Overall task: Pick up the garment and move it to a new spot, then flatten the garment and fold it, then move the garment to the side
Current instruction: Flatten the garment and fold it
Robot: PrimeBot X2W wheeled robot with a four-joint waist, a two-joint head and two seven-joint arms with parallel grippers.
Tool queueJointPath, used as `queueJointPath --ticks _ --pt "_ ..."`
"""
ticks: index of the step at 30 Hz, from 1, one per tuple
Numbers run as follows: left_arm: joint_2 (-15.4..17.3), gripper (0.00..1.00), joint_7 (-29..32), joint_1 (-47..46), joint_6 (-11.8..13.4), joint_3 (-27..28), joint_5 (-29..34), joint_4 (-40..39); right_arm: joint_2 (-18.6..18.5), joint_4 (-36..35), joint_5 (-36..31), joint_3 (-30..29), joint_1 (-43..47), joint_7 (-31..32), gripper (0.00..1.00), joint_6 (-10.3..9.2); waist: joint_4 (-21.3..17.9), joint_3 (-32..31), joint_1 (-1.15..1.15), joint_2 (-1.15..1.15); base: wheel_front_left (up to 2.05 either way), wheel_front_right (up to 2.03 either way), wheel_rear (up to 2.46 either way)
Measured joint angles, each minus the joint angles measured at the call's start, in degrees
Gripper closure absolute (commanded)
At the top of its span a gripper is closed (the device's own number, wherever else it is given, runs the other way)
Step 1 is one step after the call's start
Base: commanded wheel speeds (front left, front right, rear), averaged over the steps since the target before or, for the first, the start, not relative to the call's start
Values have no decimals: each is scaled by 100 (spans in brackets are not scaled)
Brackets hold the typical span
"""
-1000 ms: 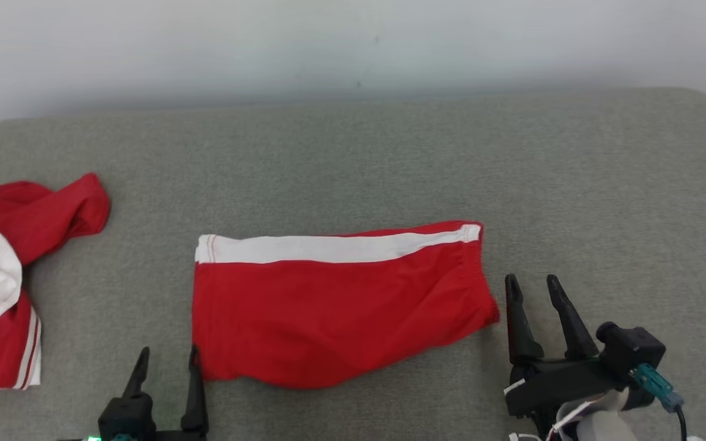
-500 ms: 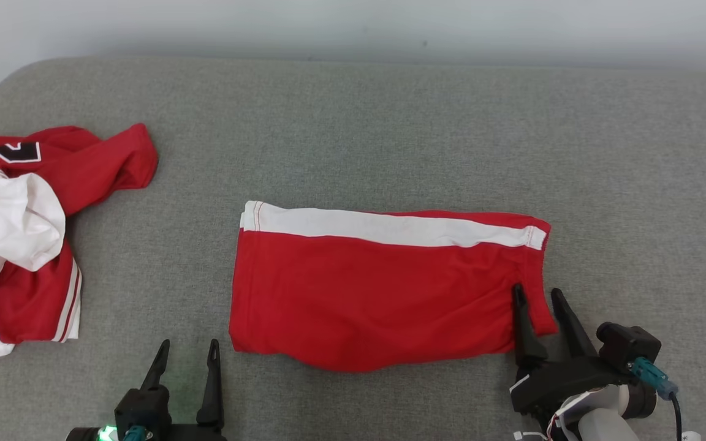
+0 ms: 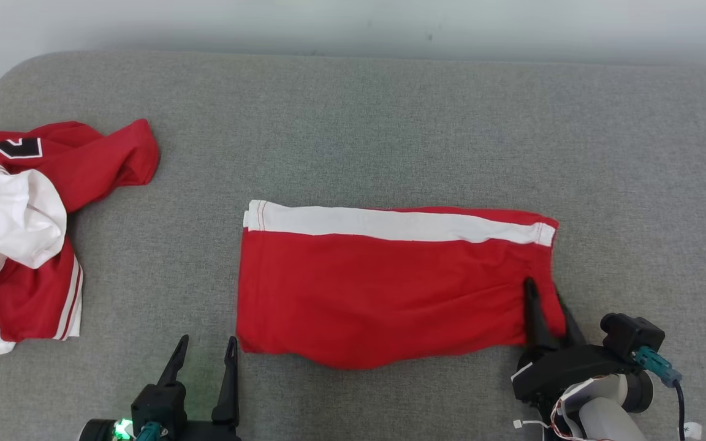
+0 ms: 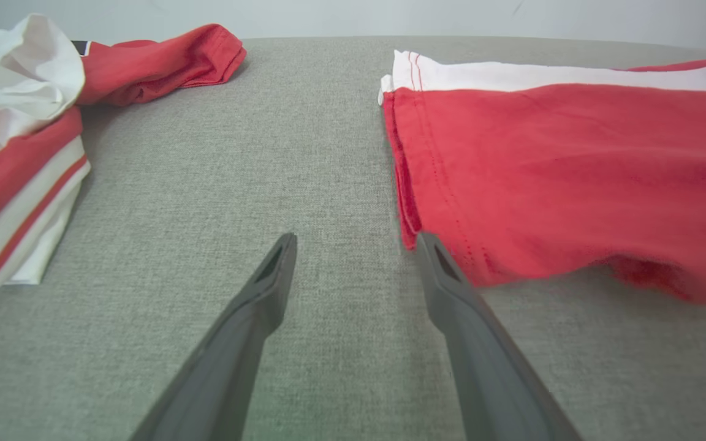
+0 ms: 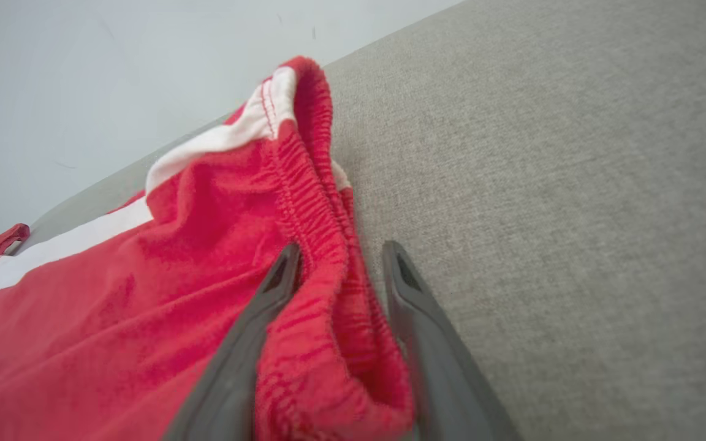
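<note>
garment (image 3: 390, 294) (image 4: 573, 159) (image 5: 144, 306): red shorts, folded flat, pretty much dead centre on the grey cushion (image 3: 390, 122) (image 4: 206, 184) (image 5: 573, 184), long side running left to right
white stripe (image 3: 390, 223) (image 4: 543, 76) (image 5: 71, 242): along the garment's far edge, away from the robot
waistband (image 3: 547, 263) (image 5: 310, 177): elastic, gathered, at the garment's right end, a bit rucked up in the right wrist view
right gripper (image 3: 544, 288) (image 5: 342, 248): down at the near right corner of the garment, fingers (image 5: 242, 355) astride the waistband, one lying over the red cloth, the other just off the edge on the bare cushion side
right grip: gap stuffed with bunched red fabric, tips apart though, so honestly can't tell whether properly pinched or just straddling
left gripper (image 3: 208, 338) (image 4: 356, 236): low by the near left corner of the garment, spread wide, nothing but bare cushion in the gap
left vs garment: right-hand fingertip just beside the hemmed corner, overlapping it in the left wrist view, contact impossible to call; other finger well clear of the cloth
jersey (image 3: 22, 245) (image 4: 16, 122): second red-and-white piece, crumpled at the far left of the cushion, well apart from the garment and from both grippers
wall (image 3: 353, 24): pale, plain, behind the cushion's far edge
</note>
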Motion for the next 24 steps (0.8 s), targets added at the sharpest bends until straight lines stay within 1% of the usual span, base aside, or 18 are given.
queueJointPath --ticks 7,12,16,20,24 --pt "1 0 0 42 -3 30 8 45 30 -7 96 -144 66 10 100 1 -77 -106 0 0 0 0 0" --pt "0 0 0 92 -18 55 33 64 57 -186 99 -368 221 33 100 1 -208 -232 0 0 0 0 0" --pt "1 0 0 113 -52 53 34 92 -21 -439 40 -488 301 34 100 1 -340 -342 0 1 0 0 0" --pt "0 0 0 175 -48 43 25 118 -47 -826 -16 -276 279 34 100 1 -490 -440 -1 1 0 0 0" --pt "-1 0 0 205 -48 -2 -19 163 -37 -1237 25 229 192 34 100 1 -608 -522 -1 1 0 0 0"
